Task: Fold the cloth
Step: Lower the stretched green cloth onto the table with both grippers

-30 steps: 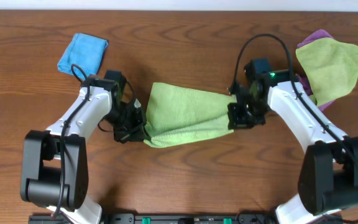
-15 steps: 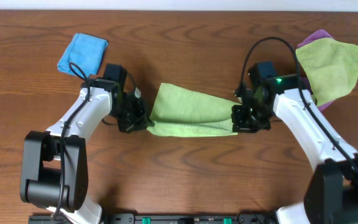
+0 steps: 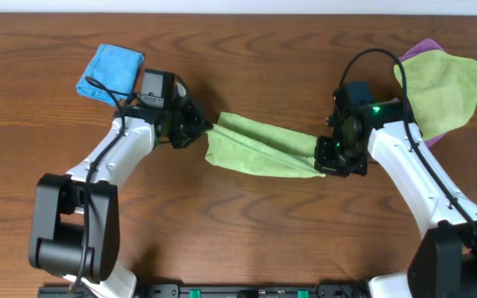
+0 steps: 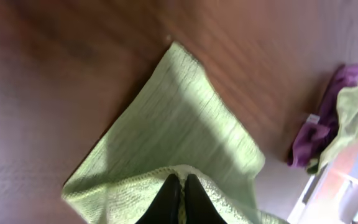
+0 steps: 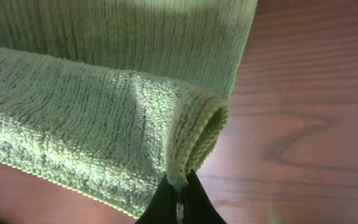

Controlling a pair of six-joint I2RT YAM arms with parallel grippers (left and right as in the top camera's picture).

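We have the cloth [image 3: 263, 147], a lime-green microfibre towel, strung between both arms over the middle of the wooden table [image 3: 247, 66]. The left gripper [image 3: 204, 131] is clenched on its left end, and the left wrist view shows the dark fingertips pressed together on an upper edge while a lower layer spreads away beneath them. The right gripper [image 3: 325, 159] is likewise pinched tight on the right end, where the right wrist view shows the edge curled over into a soft roll just above the fingers.

The relation that matters is the long axis. It runs left to right from one gripper to the other, slightly skewed, with the left end farther from our base than the right. Neither arm is nearer, since each holds its own end, so we judge that the next move needs both to travel together across that axis to lay the held edge down square.

The surface is bare wood grain, smooth and flat around the towel. There is free room on the near side. The blue cloth [image 3: 110, 70] sits beyond the left arm, close to it, while the olive-green cloth [image 3: 441, 87] over a purple cloth [image 3: 425, 51] lies near the right arm — the tighter side.
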